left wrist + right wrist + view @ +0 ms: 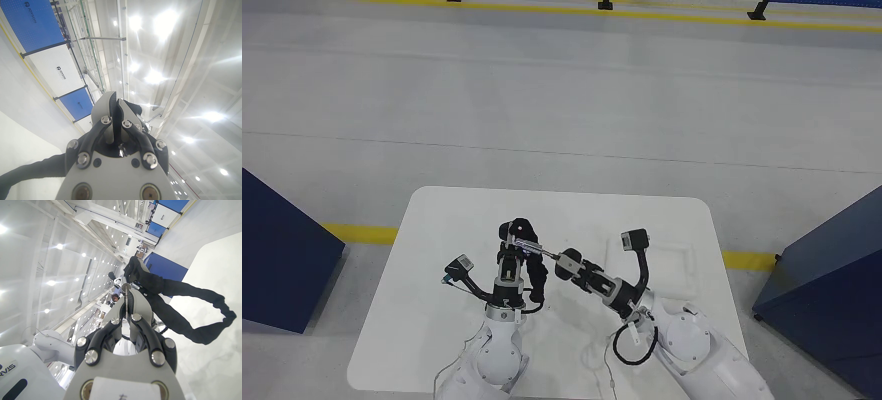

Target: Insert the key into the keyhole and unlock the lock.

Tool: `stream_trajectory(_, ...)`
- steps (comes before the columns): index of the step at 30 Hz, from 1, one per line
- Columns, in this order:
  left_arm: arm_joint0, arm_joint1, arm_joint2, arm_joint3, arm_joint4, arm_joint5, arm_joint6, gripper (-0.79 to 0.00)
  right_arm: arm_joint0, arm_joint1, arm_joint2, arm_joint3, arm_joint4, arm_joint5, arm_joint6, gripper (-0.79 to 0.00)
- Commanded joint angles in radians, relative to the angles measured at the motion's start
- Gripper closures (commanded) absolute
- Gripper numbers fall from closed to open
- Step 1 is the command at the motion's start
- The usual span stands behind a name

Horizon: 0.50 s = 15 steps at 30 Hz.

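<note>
A: Entry one. right gripper (127, 296): pinching key (126, 289), above the table's (442, 230) middle.

B: Entry two. left gripper (115, 102): clamped on lock (143, 275). Key tip at keyhole, depth unclear. Likely outstanding: full insertion, turn.

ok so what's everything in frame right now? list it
lock: 1, black with a silver end, held above the table's middle; its black cable loop hangs loose
key: 1, silver, tip pointing at the lock's silver end; can't tell if it is in
table: 1, white, rounded corners, under both arms
partitions: 2, dark blue, on the floor either side of the table
floor lines: 2, yellow, one running behind the table
left gripper: 1, white fingers with black pads, shut on the lock
right gripper: 1, same colours, shut on the key
</note>
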Motion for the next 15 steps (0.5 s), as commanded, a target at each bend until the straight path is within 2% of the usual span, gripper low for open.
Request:
stream_trajectory(1, 0.0, 0.0, 0.0, 0.0, 0.0, 0.0, 0.0, 0.0, 0.001, -0.002, 0.001, 0.003, 0.002, 0.002, 0.003, 0.0)
stream_trajectory(15, 0.0, 0.0, 0.0, 0.0, 0.0, 0.0, 0.0, 0.0, 0.017, -0.007, 0.032, 0.029, 0.024, 0.001, 0.108, 0.0)
